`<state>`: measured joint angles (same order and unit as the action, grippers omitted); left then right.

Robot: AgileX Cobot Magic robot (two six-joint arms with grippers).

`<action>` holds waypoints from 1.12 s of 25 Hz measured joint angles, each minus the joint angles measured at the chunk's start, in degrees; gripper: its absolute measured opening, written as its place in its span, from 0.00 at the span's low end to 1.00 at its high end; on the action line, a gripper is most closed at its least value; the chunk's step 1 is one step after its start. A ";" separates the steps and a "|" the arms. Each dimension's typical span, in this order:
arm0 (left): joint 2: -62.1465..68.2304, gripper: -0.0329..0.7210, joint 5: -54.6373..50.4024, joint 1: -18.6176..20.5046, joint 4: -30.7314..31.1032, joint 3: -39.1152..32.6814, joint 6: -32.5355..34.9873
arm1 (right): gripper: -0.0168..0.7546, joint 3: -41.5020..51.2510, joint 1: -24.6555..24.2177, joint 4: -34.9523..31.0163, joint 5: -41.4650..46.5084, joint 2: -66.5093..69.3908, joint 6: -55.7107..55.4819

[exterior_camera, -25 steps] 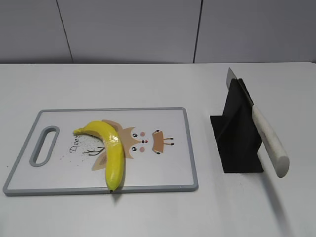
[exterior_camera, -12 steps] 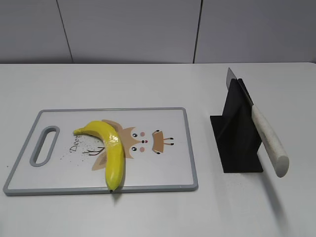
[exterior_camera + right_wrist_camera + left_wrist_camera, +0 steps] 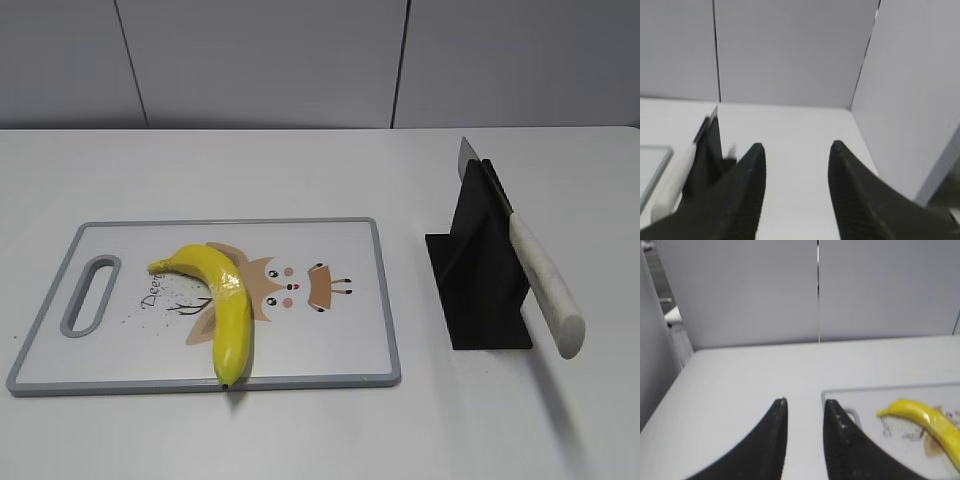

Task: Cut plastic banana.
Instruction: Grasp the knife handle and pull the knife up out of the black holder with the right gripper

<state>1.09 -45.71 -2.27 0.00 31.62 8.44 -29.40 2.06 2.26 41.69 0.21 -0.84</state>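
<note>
The plastic banana [image 3: 222, 300] is glossy yellow with a dark tip and lies on the left half of the white cutting board [image 3: 330, 340]. It also shows in the left wrist view [image 3: 925, 421]. A knife [image 3: 535, 270] with a white handle leans in a black stand [image 3: 478, 270]. Neither gripper shows in the exterior view. My left gripper [image 3: 805, 402] is open and empty, above the table left of the board. My right gripper [image 3: 797, 146] is open and empty, right of the stand [image 3: 707, 150] and the knife handle [image 3: 675, 182].
The cutting board [image 3: 875, 390] has a grey rim and a handle slot [image 3: 90, 295] at its left end. A grey panel wall [image 3: 300, 60] runs along the back of the table. A side wall [image 3: 920, 90] stands right of the right gripper.
</note>
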 joint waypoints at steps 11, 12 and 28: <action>0.04 0.36 -17.02 0.00 -1.06 -3.08 0.00 | 0.47 0.83 0.00 -2.90 18.17 0.00 0.00; 0.04 0.36 -16.80 0.00 -1.08 -3.37 0.00 | 0.47 0.83 0.00 -2.90 18.17 0.00 0.00; 0.44 0.36 -16.43 0.00 -1.29 -3.45 0.00 | 0.47 0.83 0.00 -2.95 18.24 0.05 0.00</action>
<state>1.53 -62.13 -2.27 -1.29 28.17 8.44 -28.57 2.06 -0.68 59.93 0.26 -0.84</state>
